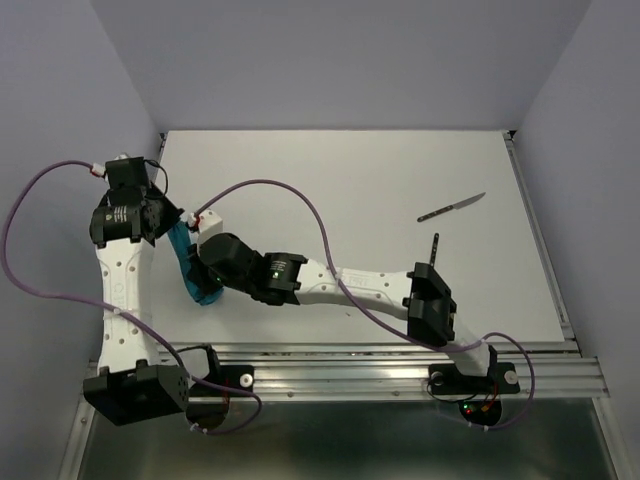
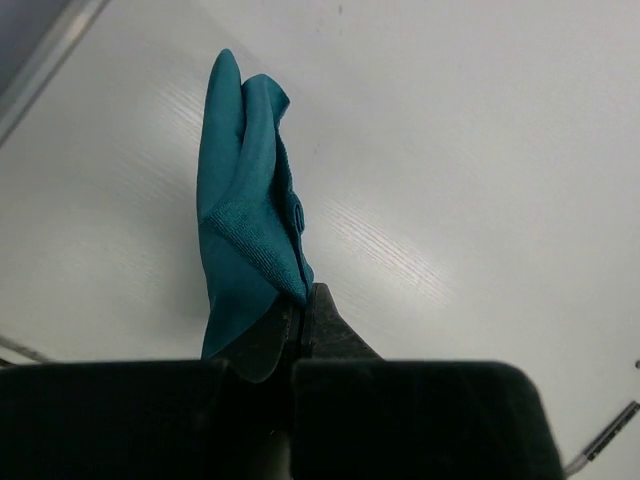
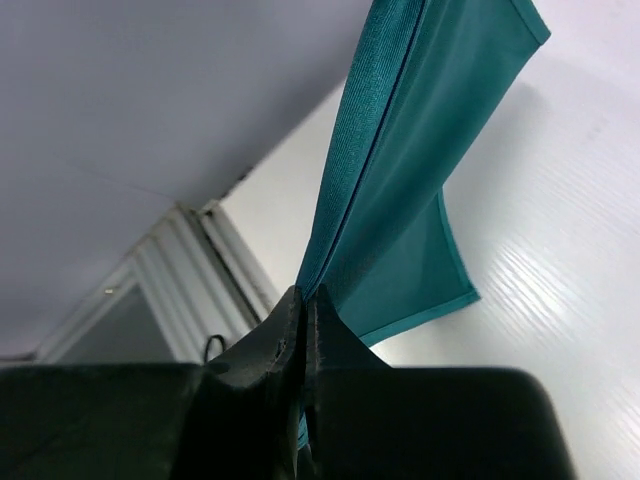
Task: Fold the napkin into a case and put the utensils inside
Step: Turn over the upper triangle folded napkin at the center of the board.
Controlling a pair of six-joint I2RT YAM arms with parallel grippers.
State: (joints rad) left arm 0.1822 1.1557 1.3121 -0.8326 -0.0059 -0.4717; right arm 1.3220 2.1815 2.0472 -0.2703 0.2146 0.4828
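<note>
No legible text anywhere. White print [image 1: 121, 214] on left arm's black wrist housing [image 1: 137, 224]: too small to read.

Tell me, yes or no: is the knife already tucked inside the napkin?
No, the knife lies bare on the table, well apart from the napkin at the left.

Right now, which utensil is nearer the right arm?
The fork, its near end meeting the arm's elbow; the knife lies slanted farther back, clear of it.
</note>
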